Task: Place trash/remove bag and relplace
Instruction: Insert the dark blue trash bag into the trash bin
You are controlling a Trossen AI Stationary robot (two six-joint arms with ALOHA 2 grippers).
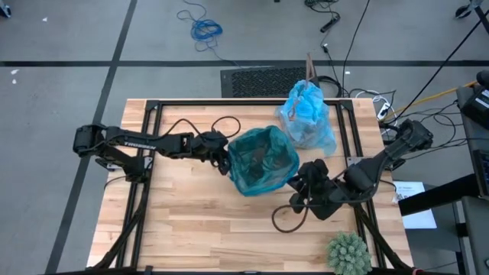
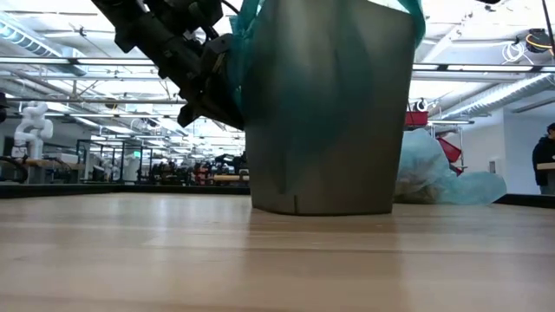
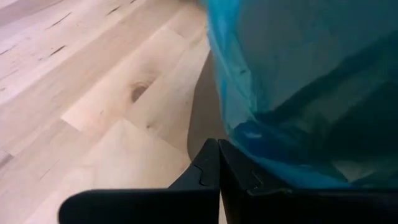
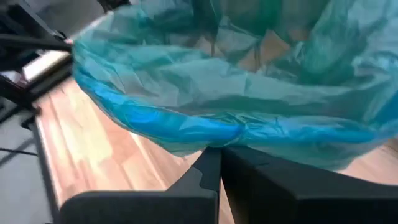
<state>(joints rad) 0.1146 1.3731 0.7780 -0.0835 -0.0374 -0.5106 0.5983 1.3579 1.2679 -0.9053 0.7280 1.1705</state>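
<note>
Standing mid-table: a dark bin [image 2: 334,130] lined with a teal bag [image 1: 263,160], rim folded over the outside, brown scraps [image 1: 260,156] showing dimly inside. Lying behind it, toward the table's far edge: the pale blue bag [image 1: 308,114], crinkled, bunched at the top, holding something dark.

Reaching in low from the left side: left gripper [image 1: 222,158], fingers [image 3: 211,165] pressed fully together, tips sitting just against the teal bag's folded rim, nothing visibly pinched between them. Stretching in from the right side: right gripper [image 1: 296,183], fingers [image 4: 214,165] likewise fully closed, tips touching the underside of the rim fold on the opposite side of the bin; impossible to tell whether any plastic is caught.

Flanking the bin from both sides, so the bin sitting directly between the two sets of closed jaws. Resting well in front of the right gripper at the near table edge: a spiky green ball [image 1: 348,252]. Looping across the wood beside each arm: black cables [image 1: 286,218]. Standing at the far right of the room beyond the table: a person [image 2: 545,156].
</note>
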